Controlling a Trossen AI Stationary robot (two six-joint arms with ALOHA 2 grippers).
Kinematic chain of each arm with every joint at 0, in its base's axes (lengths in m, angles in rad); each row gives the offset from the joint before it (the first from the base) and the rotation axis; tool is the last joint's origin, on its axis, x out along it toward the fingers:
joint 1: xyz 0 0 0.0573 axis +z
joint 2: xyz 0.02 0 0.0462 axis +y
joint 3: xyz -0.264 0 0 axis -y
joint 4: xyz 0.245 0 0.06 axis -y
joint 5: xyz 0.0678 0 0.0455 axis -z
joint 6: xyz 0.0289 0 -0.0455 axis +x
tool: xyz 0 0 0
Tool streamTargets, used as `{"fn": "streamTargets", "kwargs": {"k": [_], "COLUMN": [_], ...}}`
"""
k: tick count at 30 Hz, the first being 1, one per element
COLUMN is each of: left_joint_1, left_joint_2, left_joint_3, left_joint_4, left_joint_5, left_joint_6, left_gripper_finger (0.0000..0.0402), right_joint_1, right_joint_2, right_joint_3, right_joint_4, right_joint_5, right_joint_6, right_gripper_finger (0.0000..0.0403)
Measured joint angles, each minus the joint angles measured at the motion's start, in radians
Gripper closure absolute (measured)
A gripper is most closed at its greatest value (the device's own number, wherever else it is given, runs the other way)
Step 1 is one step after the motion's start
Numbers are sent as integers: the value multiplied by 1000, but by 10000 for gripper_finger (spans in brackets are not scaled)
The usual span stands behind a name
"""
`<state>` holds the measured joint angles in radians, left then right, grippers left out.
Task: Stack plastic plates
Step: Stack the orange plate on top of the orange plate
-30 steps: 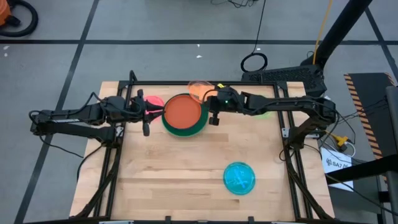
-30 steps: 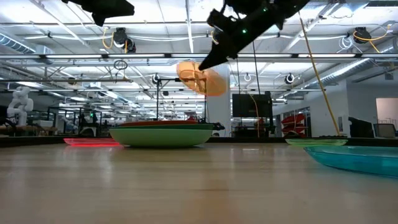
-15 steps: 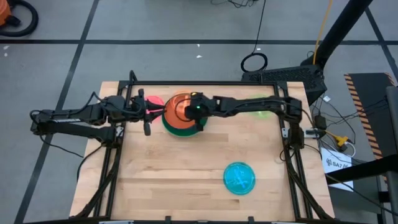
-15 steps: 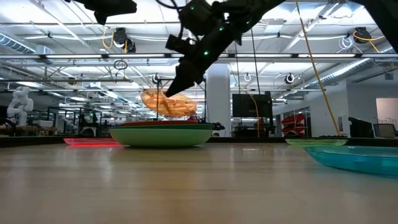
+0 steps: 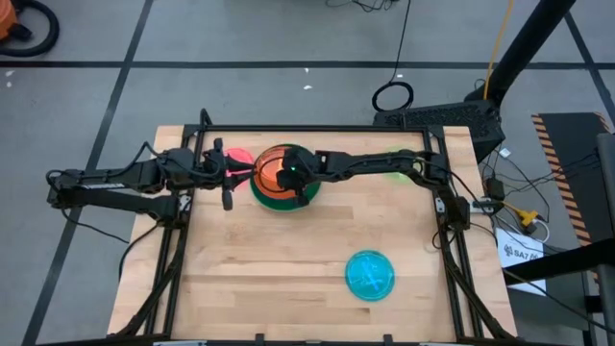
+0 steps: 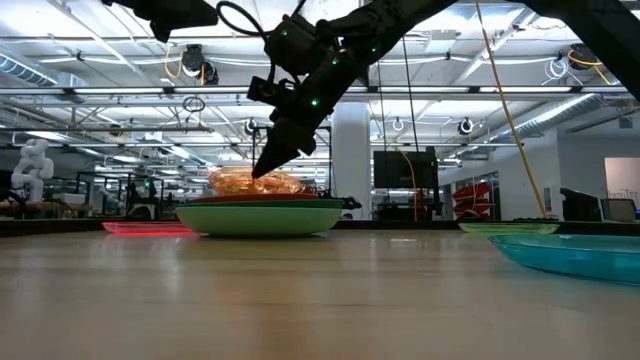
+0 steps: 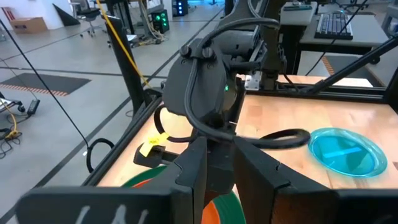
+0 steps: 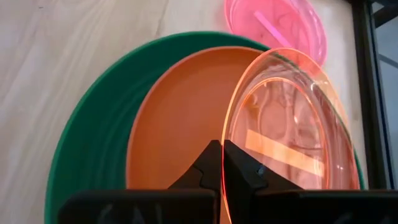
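Pale wooden planks form the tabletop [image 5: 288, 259], framed by black rails, with a grey tiled floor around it. Near the far edge sits a large dark green round plastic plate [image 8: 93, 143], and a smaller red-orange round plastic plate [image 8: 177, 134] is nested inside it. The right gripper [image 8: 222, 163] reaches across from the right side of the table and is clamped on the rim of a translucent orange round plastic plate [image 8: 289, 124], which is tilted low over the red-orange one; whether it touches the stack is not clear. Just beside the stack, toward the left arm, a pink round plastic plate [image 8: 277, 25] lies flat on the wood. A translucent blue round plastic plate [image 5: 370, 275] lies well apart near the front of the table. The left gripper [image 5: 225, 180] hangs beside the pink plate; its fingers stand partly open.
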<state>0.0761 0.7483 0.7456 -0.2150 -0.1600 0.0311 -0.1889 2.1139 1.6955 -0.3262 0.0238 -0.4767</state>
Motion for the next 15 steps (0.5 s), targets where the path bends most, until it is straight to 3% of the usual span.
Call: {"fn": "streamTargets", "kwargs": {"k": [15], "left_joint_1": [0], "left_joint_2": [0], "left_joint_3": [0], "left_joint_4": [-3], "left_joint_5": [0], "left_joint_6": [2], "left_gripper_finger": [319], "right_joint_1": [0], "right_joint_2": [-2], "right_joint_3": [1], "right_joint_4": [-6], "right_joint_5": [0], "right_joint_6": [9], "right_gripper_finger": [390]}}
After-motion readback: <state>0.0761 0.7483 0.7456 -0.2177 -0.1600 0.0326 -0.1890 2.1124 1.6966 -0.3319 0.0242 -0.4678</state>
